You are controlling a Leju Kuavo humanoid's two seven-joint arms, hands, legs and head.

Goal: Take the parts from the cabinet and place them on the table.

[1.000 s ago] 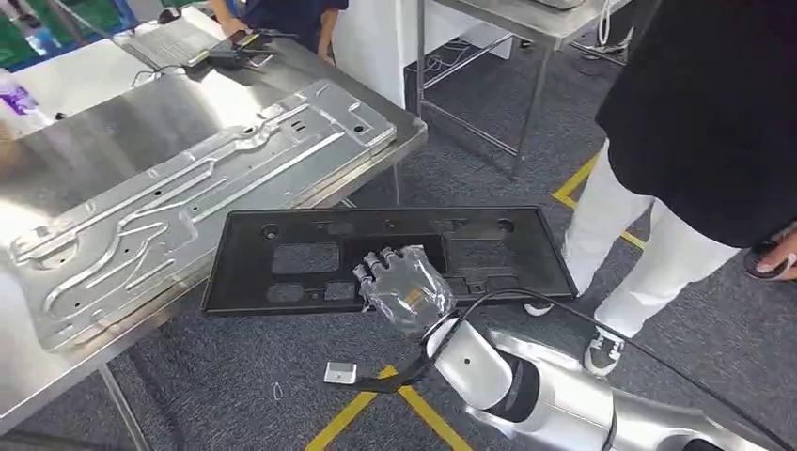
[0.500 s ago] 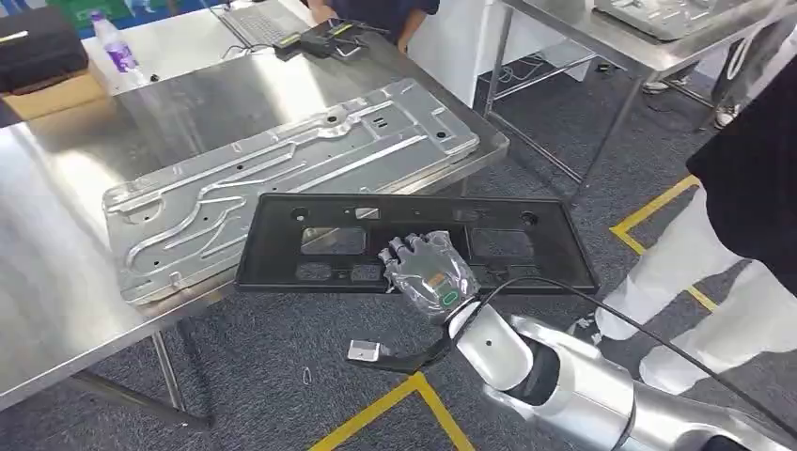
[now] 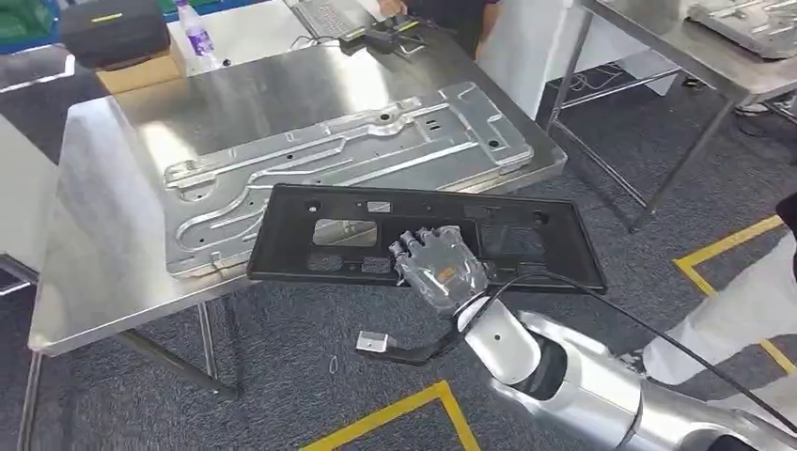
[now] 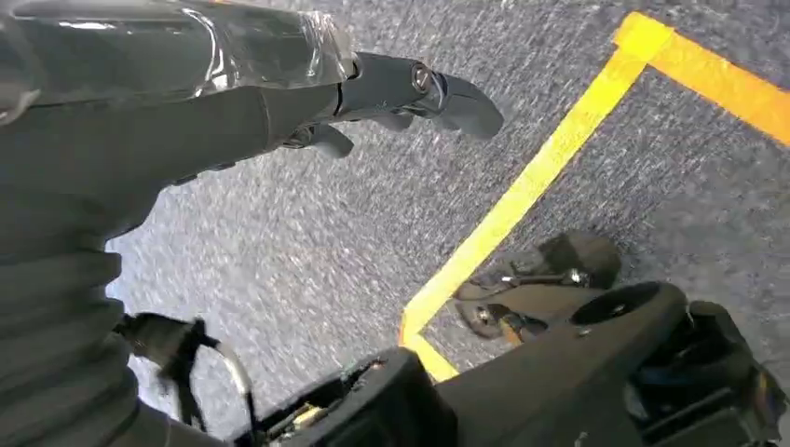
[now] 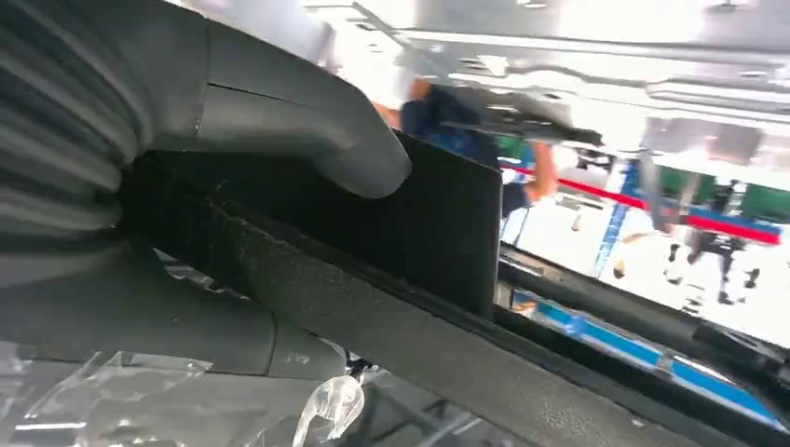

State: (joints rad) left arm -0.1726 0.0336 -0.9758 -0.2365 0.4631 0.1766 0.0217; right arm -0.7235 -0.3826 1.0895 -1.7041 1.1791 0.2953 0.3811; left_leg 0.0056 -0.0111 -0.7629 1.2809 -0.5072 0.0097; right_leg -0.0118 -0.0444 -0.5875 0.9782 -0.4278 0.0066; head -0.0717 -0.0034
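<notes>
Gripping black panel (image 3: pixel 428 235) w/ right hand (image 3: pixel 438 268), left hand (image 4: pixel 140 112) empty, fingers apart

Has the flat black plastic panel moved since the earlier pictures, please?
Yes. The black panel, in the right hand, has advanced over the ribbed silver metal plate's near edge.

The right hand (image 3: pixel 440 268) hides part of the black panel's (image 3: pixel 310 235) near edge.

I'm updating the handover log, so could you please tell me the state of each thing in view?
Black panel: held level, one end over the table edge.
Right robot hand: gripping the black panel's near edge.
Left robot hand: empty, fingers apart, hanging over the floor.
Metal plate: lying flat on the table.
</notes>
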